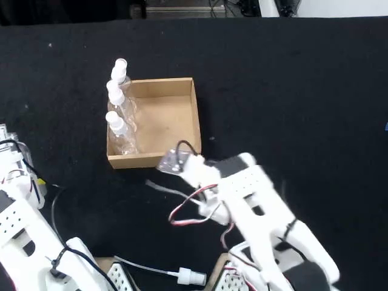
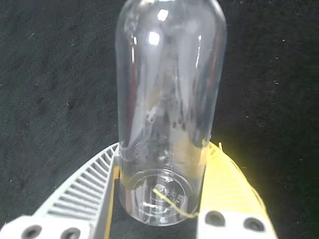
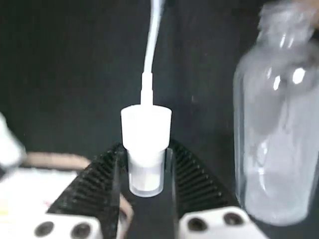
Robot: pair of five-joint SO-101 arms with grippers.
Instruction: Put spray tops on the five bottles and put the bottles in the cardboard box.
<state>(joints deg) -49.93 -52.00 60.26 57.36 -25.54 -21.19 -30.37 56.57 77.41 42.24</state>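
Note:
My left gripper (image 2: 164, 149) is shut on a clear bottle (image 2: 169, 89) with no top, gripped near its base above the black table. My right gripper (image 3: 146, 149) is shut on a white spray top (image 3: 146, 149); its thin tube (image 3: 152, 45) points away from the fingers. In the high view that tube (image 1: 167, 190) sticks out left of the right arm (image 1: 254, 206), just in front of the cardboard box (image 1: 176, 115). Three capped bottles (image 1: 121, 115) stand along the box's left wall. Another clear bottle (image 3: 274, 134) shows close beside the held spray top.
A loose spray top (image 1: 191, 277) with its tube lies at the table's front edge between the two arm bases. The left arm (image 1: 15, 212) fills the front left corner. Red and white cables (image 1: 188, 212) hang under the right arm. Black table stretches to the right of the box.

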